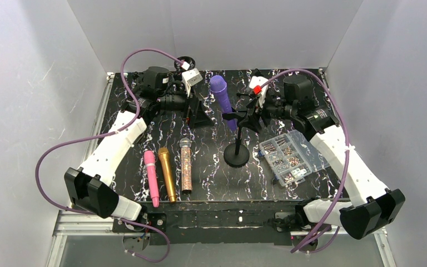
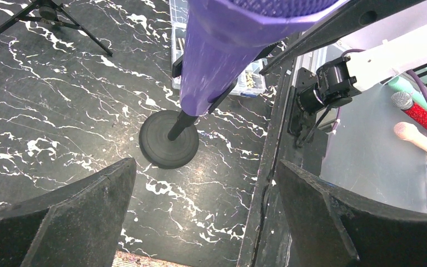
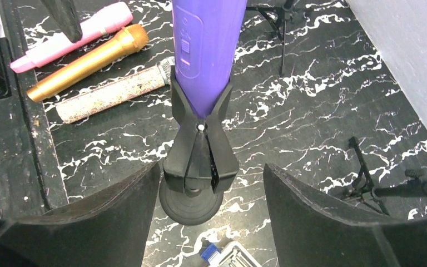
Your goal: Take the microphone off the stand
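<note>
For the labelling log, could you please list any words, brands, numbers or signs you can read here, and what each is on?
No text can be read in any view.
Purple microphone: marks on its switch panel are too blurred to read.
Parts box: nothing legible at this size.

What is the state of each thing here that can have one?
stand, upright on its round base
purple microphone, seated in the stand's clip, tilted
left end effector, open, holding nothing
right end effector, open, flanking the clip
pink microphone, lying flat
gold microphone, lying flat
glitter microphone, lying flat
</note>
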